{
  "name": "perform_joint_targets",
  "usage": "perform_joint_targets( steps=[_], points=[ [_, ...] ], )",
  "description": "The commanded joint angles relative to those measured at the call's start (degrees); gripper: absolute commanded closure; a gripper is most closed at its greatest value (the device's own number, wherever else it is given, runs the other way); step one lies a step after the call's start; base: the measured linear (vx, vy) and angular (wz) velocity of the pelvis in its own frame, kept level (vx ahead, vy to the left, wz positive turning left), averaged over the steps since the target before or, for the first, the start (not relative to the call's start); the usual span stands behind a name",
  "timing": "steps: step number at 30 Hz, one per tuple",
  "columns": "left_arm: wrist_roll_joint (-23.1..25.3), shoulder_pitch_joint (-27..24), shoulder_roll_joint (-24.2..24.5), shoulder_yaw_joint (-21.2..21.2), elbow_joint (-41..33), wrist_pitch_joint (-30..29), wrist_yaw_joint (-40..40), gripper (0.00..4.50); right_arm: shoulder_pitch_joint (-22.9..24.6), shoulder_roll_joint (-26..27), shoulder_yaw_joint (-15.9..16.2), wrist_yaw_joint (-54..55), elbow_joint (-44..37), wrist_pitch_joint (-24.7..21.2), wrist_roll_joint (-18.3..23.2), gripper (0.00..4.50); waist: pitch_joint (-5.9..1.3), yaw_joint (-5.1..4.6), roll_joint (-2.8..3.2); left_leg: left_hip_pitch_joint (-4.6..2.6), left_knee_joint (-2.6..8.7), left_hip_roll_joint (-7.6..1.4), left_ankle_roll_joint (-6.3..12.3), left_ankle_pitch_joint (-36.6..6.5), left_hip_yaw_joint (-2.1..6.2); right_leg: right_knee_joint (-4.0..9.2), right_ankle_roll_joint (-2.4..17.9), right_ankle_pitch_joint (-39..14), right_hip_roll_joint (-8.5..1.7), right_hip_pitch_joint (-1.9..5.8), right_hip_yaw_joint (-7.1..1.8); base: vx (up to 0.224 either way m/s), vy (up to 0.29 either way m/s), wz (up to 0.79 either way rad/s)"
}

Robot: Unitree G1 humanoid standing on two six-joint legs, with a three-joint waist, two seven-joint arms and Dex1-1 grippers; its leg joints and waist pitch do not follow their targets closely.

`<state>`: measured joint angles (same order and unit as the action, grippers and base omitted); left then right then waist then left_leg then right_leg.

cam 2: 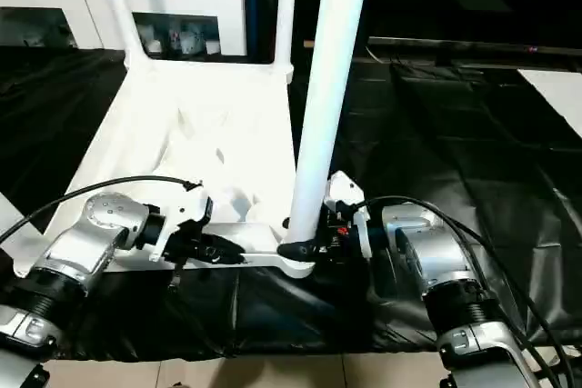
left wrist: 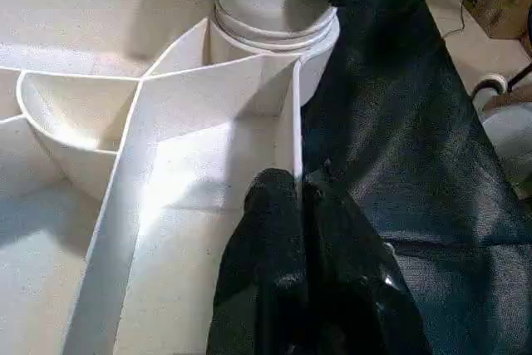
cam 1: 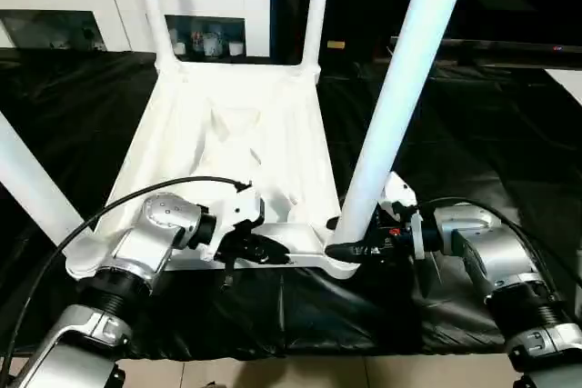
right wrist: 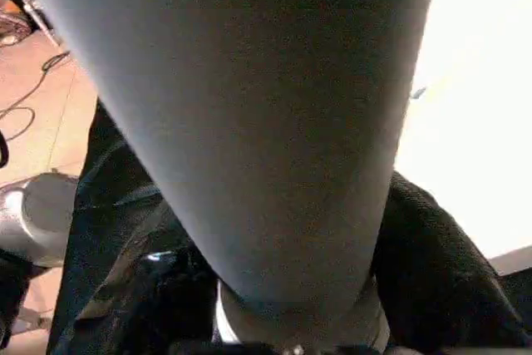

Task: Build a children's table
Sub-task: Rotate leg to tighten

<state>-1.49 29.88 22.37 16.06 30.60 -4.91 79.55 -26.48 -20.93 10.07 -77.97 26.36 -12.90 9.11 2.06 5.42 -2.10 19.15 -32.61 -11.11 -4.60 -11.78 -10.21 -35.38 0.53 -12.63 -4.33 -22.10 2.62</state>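
From the head, the upturned table top [cam 1: 227, 143] lies on the black-sheeted work table, four legs [cam 1: 400, 88] standing; stiff, light plastic, likely slick. Left wrist: left end effector [left wrist: 287, 197] pinched shut on the near edge rib. Right wrist: right end effector [right wrist: 291, 288] straddles the near-right leg's base, best gripped low.

- I see the white tube leg [right wrist: 249, 122] close up, running down to its flared end [right wrist: 291, 322] between my right gripper [right wrist: 291, 305] fingers.
- One black finger [right wrist: 432, 280] sits against one side of the leg, the other [right wrist: 158, 288] against the opposite side, so the jaws straddle it.
- Beyond the leg on one side lies black sheeting [right wrist: 100, 180], then tan floor [right wrist: 41, 122] with a cable [right wrist: 33, 89].
- On the leg's other side is bright white surface [right wrist: 474, 122].
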Motion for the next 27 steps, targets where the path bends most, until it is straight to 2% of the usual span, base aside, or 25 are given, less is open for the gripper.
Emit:
perform_joint_targets(
  steps=[1, 3, 4, 5, 6, 7, 8, 9, 10, 12, 13, 14, 15, 16, 18, 21, 22, 27],
  points=[
    [0.0, 0.2, -1.6, 0.1, 1.0, -2.0, -4.2, 4.5, 3.2, 3.2, 3.3, 1.1, -1.1, -1.0, 1.0, 2.25, -2.51, 0.18, -0.47, 0.44, 3.22, -2.35, 4.12, -4.7, 0.19, 3.55, 14.0, -3.0, -3.81, 2.61, -2.38, 0.0, 0.0, 0.0],
    [0.3, -0.2, -2.3, -0.5, 0.5, -3.1, -6.7, 4.5, 5.3, 4.5, 1.4, 7.7, -2.7, -0.6, -0.2, 2.26, -2.3, 0.1, -0.73, 0.4, 3.45, -2.33, 3.61, -5.5, 0.23, 3.9, 13.2, -4.8, -3.84, 2.52, -2.45, 0.0, 0.0, 0.0],
    [0.4, -0.3, -2.6, -0.7, 0.4, -3.5, -7.8, 4.5, 6.1, 5.0, 0.9, 10.5, -3.3, -0.6, -1.0, 2.31, -2.11, -0.05, -0.53, 0.24, 3.72, -2.3, 2.85, -7.3, 0.36, 4.31, 12.5, -7.7, -3.96, 2.27, -2.52, 0.0, 0.0, 0.0],
    [0.5, -0.5, -2.9, -0.9, 0.2, -3.9, -8.6, 4.5, 7.0, 5.7, 0.2, 13.2, -4.0, -0.5, -1.4, 2.37, -2.06, -0.35, -0.68, 0.24, 4.01, -2.31, 1.97, -9.0, 0.54, 4.68, 11.4, -11.7, -4.02, 2.33, -2.49, 0.0, 0.0, 0.0],
    [0.6, -0.7, -3.4, -1.0, -0.1, -4.2, -9.6, 4.5, 8.1, 6.8, -0.8, 16.8, -4.9, -1.3, -1.8, 2.37, -2.06, -0.35, -0.68, 0.24, 4.01, -2.31, 1.97, -9.0, 0.54, 4.68, 11.4, -11.7, -4.02, 2.33, -2.49, 0.0, 0.0, 0.0],
    [0.8, -0.8, -4.0, -1.1, -0.1, -4.6, -11.0, 4.5, 8.9, 8.0, -1.8, 20.5, -5.3, -2.5, -2.1, 2.45, -1.91, -0.66, -0.66, 0.13, 4.37, -2.38, 0.74, -11.5, 0.71, 5.23, 9.7, -16.7, -4.02, 2.04, -2.6, 0.0, 0.0, 0.0],
    [1.0, -1.0, -4.9, -1.3, -0.4, -5.2, -12.6, 4.5, 9.9, 9.7, -3.2, 24.9, -5.7, -3.0, -2.4, 2.47, -1.91, -1.01, -0.87, 0.18, 4.58, -2.33, 0.16, -12.9, 0.9, 5.43, 8.8, -19.1, -4.02, 2.04, -2.56, 0.0, 0.0, 0.0],
    [1.0, -1.0, -4.9, -1.3, -0.4, -5.2, -12.6, 4.5, 9.9, 9.7, -3.2, 24.9, -5.7, -3.0, -2.4, 2.47, -1.9, -1.06, -0.79, 0.1, 4.64, -2.36, -0.09, -13.5, 0.91, 5.55, 8.4, -20.0, -4.0, 1.89, -2.58, 0.0, 0.0, 0.0],
    [1.7, -1.1, -6.5, -1.3, -0.8, -6.1, -15.7, 4.5, 11.0, 13.1, -5.2, 32.3, -6.0, -4.0, -3.0, 2.47, -1.83, -1.31, -0.68, -0.04, 4.74, -2.35, -0.66, -14.8, 0.96, 5.79, 7.8, -21.6, -4.03, 1.54, -2.67, 0.0, 0.0, 0.0],
    [2.1, -1.1, -8.3, -1.2, -1.4, -7.2, -18.3, 4.5, 11.7, 16.9, -7.2, 39.5, -5.9, -4.6, -3.3, 2.5, -1.81, -1.69, -0.84, 0.06, 4.84, -2.23, -1.15, -15.7, 1.11, 6.03, 7.0, -24.0, -4.12, 1.5, -2.67, 0.0, 0.0, 0.0],
    [2.3, -1.1, -10.6, -1.4, -2.1, -8.4, -21.5, 4.5, 11.6, 21.2, -9.2, 47.9, -5.3, -5.5, -3.5, 2.53, -1.74, -2.0, -0.48, -0.08, 4.93, -2.24, -1.42, -17.2, 1.3, 6.4, 5.9, -26.8, -4.2, 1.16, -2.72, 0.0, 0.0, 0.0],
    [2.3, -1.1, -10.6, -1.4, -2.1, -8.4, -21.5, 4.5, 11.6, 21.2, -9.2, 47.9, -5.3, -5.5, -3.5, 2.53, -1.69, -2.18, -0.56, -0.09, 4.95, -2.22, -1.57, -17.5, 1.27, 6.54, 5.7, -27.3, -4.16, 0.93, -2.77, 0.0, 0.0, 0.0],
    [2.6, -1.1, -12.3, -1.0, -3.0, -9.2, -23.5, 4.5, 10.9, 25.0, -10.6, 54.8, -4.5, -6.9, -3.5, 2.53, -1.68, -2.3, -0.68, 0.04, 5.06, -2.11, -1.5, -17.8, 1.43, 6.67, 4.9, -28.5, -4.13, 1.07, -2.69, 0.0, 0.0, 0.0],
    [2.7, -1.1, -13.0, -0.8, -3.3, -9.4, -24.2, 4.5, 10.5, 26.5, -10.6, 57.3, -4.1, -7.2, -3.9, 2.53, -1.68, -2.34, -0.58, -0.02, 5.06, -2.12, -1.58, -17.8, 1.4, 6.73, 4.7, -28.6, -4.12, 0.85, -2.79, 0.0, 0.0, 0.0],
    [2.7, -1.1, -13.4, -0.7, -3.5, -9.6, -24.7, 4.5, 10.4, 27.5, -10.4, 58.9, -4.2, -7.4, -4.3, 2.53, -1.73, -2.58, -0.35, 0.05, 5.15, -2.07, -1.73, -18.0, 1.51, 6.77, 4.3, -28.3, -4.05, 0.86, -2.77, 0.0, 0.0, 0.0],
    [3.1, -1.3, -13.9, -0.4, -4.0, -9.6, -25.2, 4.5, 10.6, 29.3, -8.5, 59.2, -5.5, -6.3, -5.6, 2.53, -1.79, -2.74, -0.27, 0.26, 5.12, -2.02, -1.12, -18.1, 1.41, 6.63, 4.5, -25.1, -3.84, 0.86, -2.91, 0.0, 0.0, 0.0],
    [3.3, -1.4, -13.8, -0.3, -4.1, -9.4, -25.1, 4.5, 10.8, 29.6, -7.8, 59.2, -6.0, -5.5, -6.2, 1.97, -1.9, -2.72, -0.23, 0.36, 5.09, -2.02, -1.0, -17.2, 1.35, 6.48, 4.7, -23.2, -3.84, 1.0, -2.96, 0.0, 0.0, 0.0],
    [3.8, -2.0, -11.5, -0.2, -4.7, -9.0, -23.5, 4.5, 9.9, 27.0, -8.4, 56.4, -6.3, -4.5, -5.2, 1.63, -1.94, -2.76, -0.29, 0.57, 4.99, -2.02, -0.17, -15.2, 1.13, 6.05, 6.2, -19.0, -3.73, 1.3, -2.95, 0.0, 0.0, 0.0]
  ],
)
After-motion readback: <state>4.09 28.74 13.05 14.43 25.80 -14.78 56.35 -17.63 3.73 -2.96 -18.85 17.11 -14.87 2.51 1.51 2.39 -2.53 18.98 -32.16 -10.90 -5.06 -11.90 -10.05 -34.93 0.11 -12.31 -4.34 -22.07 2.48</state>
